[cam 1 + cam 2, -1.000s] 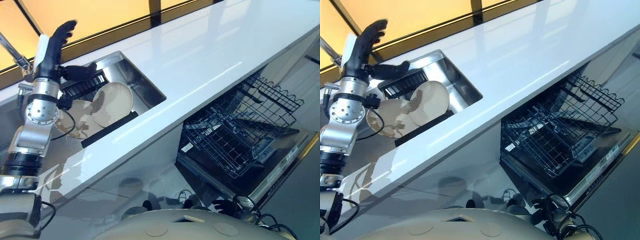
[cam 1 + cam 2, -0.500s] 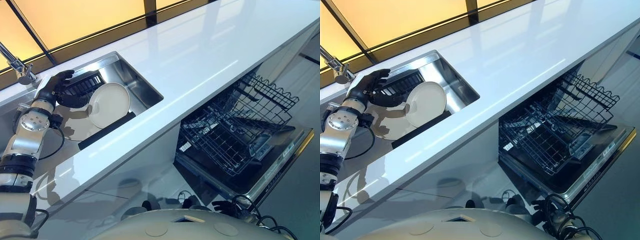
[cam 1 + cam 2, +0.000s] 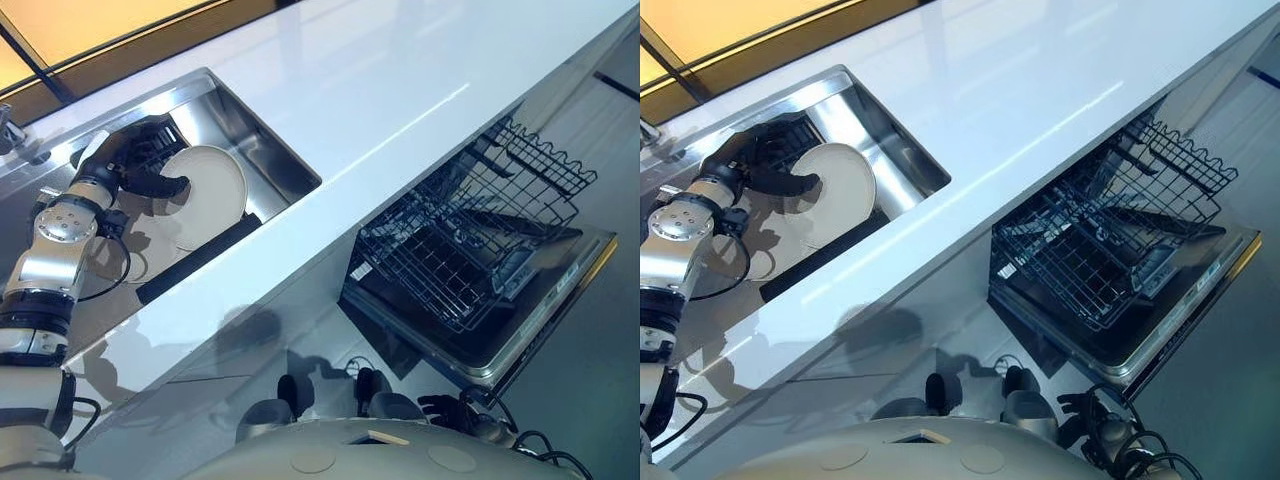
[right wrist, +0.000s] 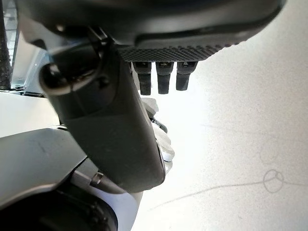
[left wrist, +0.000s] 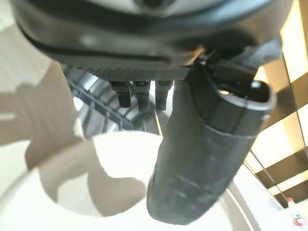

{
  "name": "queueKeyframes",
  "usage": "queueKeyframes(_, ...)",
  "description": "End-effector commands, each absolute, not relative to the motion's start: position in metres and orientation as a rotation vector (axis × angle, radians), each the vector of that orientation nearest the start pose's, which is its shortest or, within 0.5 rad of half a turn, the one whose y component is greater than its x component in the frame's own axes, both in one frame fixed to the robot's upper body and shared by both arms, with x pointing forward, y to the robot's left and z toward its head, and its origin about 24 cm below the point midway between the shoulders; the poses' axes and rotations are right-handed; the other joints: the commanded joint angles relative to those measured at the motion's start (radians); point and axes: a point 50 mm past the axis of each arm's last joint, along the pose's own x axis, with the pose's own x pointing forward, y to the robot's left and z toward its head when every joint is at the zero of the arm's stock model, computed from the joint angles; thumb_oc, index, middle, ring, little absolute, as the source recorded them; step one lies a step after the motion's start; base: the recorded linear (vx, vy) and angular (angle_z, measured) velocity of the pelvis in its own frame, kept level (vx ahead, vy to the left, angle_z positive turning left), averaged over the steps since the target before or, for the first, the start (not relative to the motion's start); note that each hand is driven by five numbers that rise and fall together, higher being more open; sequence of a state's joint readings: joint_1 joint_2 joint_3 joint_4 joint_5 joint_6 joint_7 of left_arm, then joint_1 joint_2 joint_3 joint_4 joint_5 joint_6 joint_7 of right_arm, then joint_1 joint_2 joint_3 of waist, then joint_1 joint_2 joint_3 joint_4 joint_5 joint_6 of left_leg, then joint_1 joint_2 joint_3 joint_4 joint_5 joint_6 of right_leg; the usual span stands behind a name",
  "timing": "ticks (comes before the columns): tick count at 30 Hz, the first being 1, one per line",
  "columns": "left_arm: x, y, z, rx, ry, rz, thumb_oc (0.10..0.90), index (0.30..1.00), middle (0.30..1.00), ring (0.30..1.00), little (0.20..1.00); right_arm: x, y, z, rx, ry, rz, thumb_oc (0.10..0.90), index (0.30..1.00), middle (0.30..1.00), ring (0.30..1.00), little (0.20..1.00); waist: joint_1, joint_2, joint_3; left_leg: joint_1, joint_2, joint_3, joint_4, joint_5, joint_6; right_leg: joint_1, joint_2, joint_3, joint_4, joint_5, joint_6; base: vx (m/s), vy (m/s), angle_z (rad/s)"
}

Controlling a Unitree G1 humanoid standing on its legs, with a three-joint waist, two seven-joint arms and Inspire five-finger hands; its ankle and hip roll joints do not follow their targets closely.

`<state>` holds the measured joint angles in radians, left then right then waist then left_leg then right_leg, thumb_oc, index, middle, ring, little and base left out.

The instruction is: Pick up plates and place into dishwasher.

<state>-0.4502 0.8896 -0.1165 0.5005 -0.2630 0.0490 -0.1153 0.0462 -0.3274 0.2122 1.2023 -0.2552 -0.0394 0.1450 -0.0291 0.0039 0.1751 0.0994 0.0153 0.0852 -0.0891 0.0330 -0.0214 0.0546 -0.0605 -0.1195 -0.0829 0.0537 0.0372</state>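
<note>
Steel lined the sink [image 3: 262, 155] at the left, sunk into the white tabletop [image 3: 400, 90], and in it the plates waited for the task. The left hand [image 3: 135, 165] reached down into the basin with its thumb laid across the face of the upright cream plate [image 3: 210, 185] and its fingers [image 5: 139, 91] behind the rim, as the left wrist view showed; it looked set to pinch the plate by its edge, though whether the grip had fully closed could not be told. The plate stood tilted against a dark slatted rack [image 3: 165, 140] at the sink's back, which probably kept it on edge and left the rim free to take. Another plate [image 3: 150, 235] lay flatter beside it, lower in the basin. Further right, below the tabletop's front edge, the dishwasher [image 3: 540, 330] stood open with its wire rack [image 3: 470, 250] pulled out and apparently bare of plates, ready to receive them. The right hand [image 4: 120, 125] showed in its own wrist view, fingers relaxed and holding nothing, over pale floor.
</note>
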Motion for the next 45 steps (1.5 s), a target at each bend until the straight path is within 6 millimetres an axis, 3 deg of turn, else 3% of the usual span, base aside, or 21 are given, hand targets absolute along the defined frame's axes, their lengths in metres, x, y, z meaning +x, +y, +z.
queueKeyframes(1, 0.335, 0.332, 0.230, 0.536, -0.165, 0.145, 0.800, 0.900, 0.900, 0.900, 0.900, 0.088, -0.269, -0.150, -0.577, 1.239, 0.268, 0.800, 0.900, 0.900, 0.900, 0.900, -0.009, 0.059, 0.002, -0.053, -0.092, 0.026, 0.081, -0.127, 0.099, -0.105, 0.028, 0.036, 0.211, -0.150, 0.078, -0.02, 0.011, -0.06)
queueKeyframes(6, 0.343, 0.308, 0.215, 0.368, -0.037, -0.145, 0.800, 0.900, 0.900, 0.900, 0.900, 0.095, -0.270, -0.148, -0.575, 1.223, 0.260, 0.800, 0.900, 0.900, 0.900, 0.900, -0.006, 0.061, 0.018, -0.068, -0.096, 0.024, 0.086, -0.123, 0.100, -0.119, 0.027, 0.043, 0.214, -0.144, 0.080, -0.03, -0.009, 0.00)
queueKeyframes(11, 0.339, 0.288, 0.194, 0.347, 0.151, -0.478, 0.800, 0.900, 0.900, 0.900, 0.900, 0.102, -0.278, -0.144, -0.595, 1.223, 0.251, 0.800, 0.900, 0.900, 0.900, 0.900, -0.004, 0.076, 0.016, -0.067, -0.099, 0.023, 0.086, -0.120, 0.095, -0.114, 0.027, 0.037, 0.206, -0.139, 0.078, -0.03, -0.019, 0.03)
queueKeyframes(19, 0.328, 0.268, 0.215, 0.379, 0.090, -0.651, 0.800, 0.900, 0.900, 0.900, 0.900, 0.100, -0.285, -0.142, -0.605, 1.240, 0.227, 0.800, 0.900, 0.900, 0.900, 0.900, 0.023, 0.093, -0.021, -0.051, -0.111, -0.003, 0.088, -0.121, 0.083, -0.062, 0.030, 0.002, 0.169, -0.150, 0.058, -0.02, -0.047, 0.07)
queueKeyframes(21, 0.324, 0.262, 0.221, 0.379, 0.043, -0.653, 0.687, 0.804, 0.804, 0.804, 0.787, 0.100, -0.285, -0.142, -0.602, 1.243, 0.222, 0.800, 0.900, 0.900, 0.900, 0.900, 0.034, 0.095, -0.032, -0.044, -0.113, -0.017, 0.082, -0.118, 0.078, -0.049, 0.034, -0.005, 0.159, -0.153, 0.053, -0.03, -0.068, 0.21)
queueKeyframes(23, 0.322, 0.261, 0.223, 0.371, 0.012, -0.634, 0.641, 0.764, 0.764, 0.764, 0.741, 0.099, -0.285, -0.143, -0.605, 1.247, 0.228, 0.800, 0.900, 0.900, 0.900, 0.900, 0.040, 0.096, -0.040, -0.036, -0.113, -0.028, 0.075, -0.115, 0.075, -0.037, 0.037, -0.011, 0.151, -0.156, 0.049, -0.02, -0.064, 0.16)
queueKeyframes(24, 0.321, 0.259, 0.225, 0.373, -0.016, -0.616, 0.465, 0.613, 0.613, 0.613, 0.565, 0.099, -0.283, -0.144, -0.601, 1.249, 0.226, 0.800, 0.900, 0.900, 0.900, 0.900, 0.047, 0.097, -0.049, -0.031, -0.114, -0.035, 0.070, -0.113, 0.071, -0.029, 0.039, -0.015, 0.145, -0.158, 0.046, -0.03, -0.065, 0.09)
queueKeyframes(25, 0.320, 0.259, 0.228, 0.371, -0.046, -0.601, 0.432, 0.585, 0.585, 0.585, 0.532, 0.099, -0.283, -0.144, -0.601, 1.248, 0.225, 0.800, 0.900, 0.900, 0.900, 0.900, 0.049, 0.098, -0.053, -0.028, -0.114, -0.040, 0.067, -0.111, 0.069, -0.024, 0.041, -0.017, 0.141, -0.159, 0.044, -0.04, -0.072, 0.12)
queueKeyframes(27, 0.319, 0.259, 0.236, 0.381, -0.119, -0.543, 0.141, 0.335, 0.335, 0.335, 0.241, 0.100, -0.281, -0.144, -0.598, 1.246, 0.228, 0.800, 0.900, 0.900, 0.900, 0.900, 0.057, 0.098, -0.063, -0.021, -0.113, -0.052, 0.058, -0.107, 0.065, -0.011, 0.045, -0.021, 0.133, -0.163, 0.038, -0.03, -0.060, 0.19)
queueKeyframes(28, 0.319, 0.260, 0.238, 0.379, -0.143, -0.520, 0.100, 0.300, 0.300, 0.300, 0.200, 0.100, -0.280, -0.145, -0.597, 1.245, 0.231, 0.800, 0.900, 0.900, 0.900, 0.900, 0.059, 0.098, -0.067, -0.018, -0.113, -0.056, 0.054, -0.106, 0.063, -0.006, 0.047, -0.023, 0.129, -0.164, 0.036, -0.02, -0.054, 0.13)
queueKeyframes(41, 0.311, 0.254, 0.254, 0.481, -0.344, -0.447, 0.100, 0.300, 0.300, 0.300, 0.200, 0.103, -0.278, -0.145, -0.582, 1.197, 0.177, 0.800, 0.900, 0.900, 0.900, 0.900, 0.060, 0.099, -0.092, 0.014, -0.095, -0.067, 0.012, -0.090, 0.044, 0.032, 0.065, -0.021, 0.089, -0.168, 0.020, -0.02, -0.016, 0.01)
queueKeyframes(45, 0.307, 0.256, 0.262, 0.531, -0.403, -0.375, 0.100, 0.300, 0.300, 0.300, 0.200, 0.132, -0.273, -0.132, -0.452, 0.987, 0.076, 0.800, 0.900, 0.900, 0.900, 0.900, 0.047, 0.096, -0.095, 0.019, -0.086, -0.060, 0.010, -0.091, 0.044, 0.036, 0.067, -0.017, 0.087, -0.169, 0.019, 0.00, 0.000, 0.00)
